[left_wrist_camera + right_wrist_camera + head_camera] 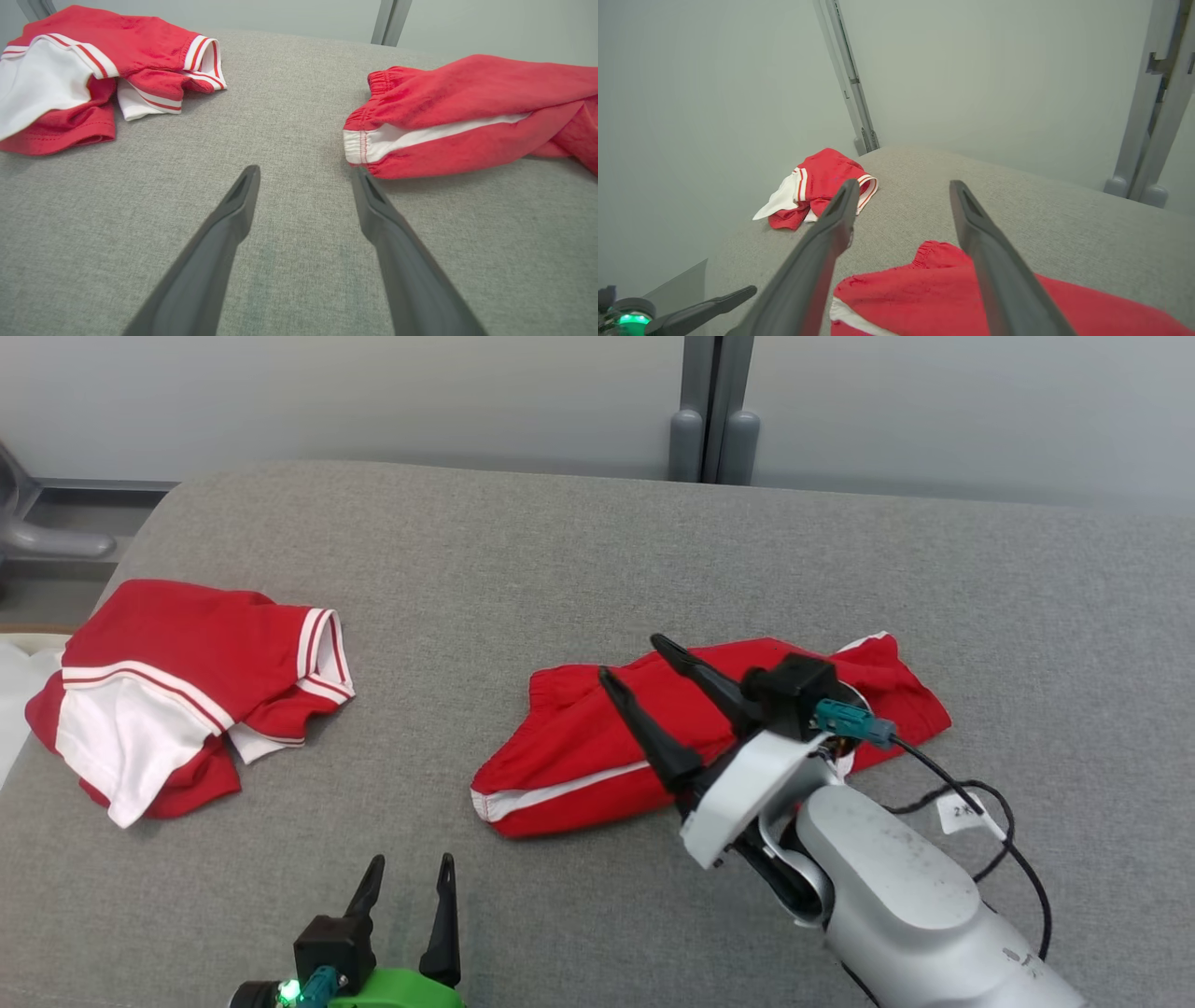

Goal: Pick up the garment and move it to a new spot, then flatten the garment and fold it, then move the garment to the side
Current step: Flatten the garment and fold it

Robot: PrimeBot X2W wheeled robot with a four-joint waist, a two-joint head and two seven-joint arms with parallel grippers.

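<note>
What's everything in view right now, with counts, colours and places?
grey fabric surface: one, grey, under both garments.
red shorts with a white side stripe: one, red and white, middle of the surface.
crumpled red and white shirt: one, red and white, surface's left end.
grey upright posts: two, grey, behind the far edge.
black cable with a white tag: one, black, by the right forearm.
left gripper: one, dark, open, lower left over bare fabric.
right gripper: one, dark, open, over the shorts.
</note>
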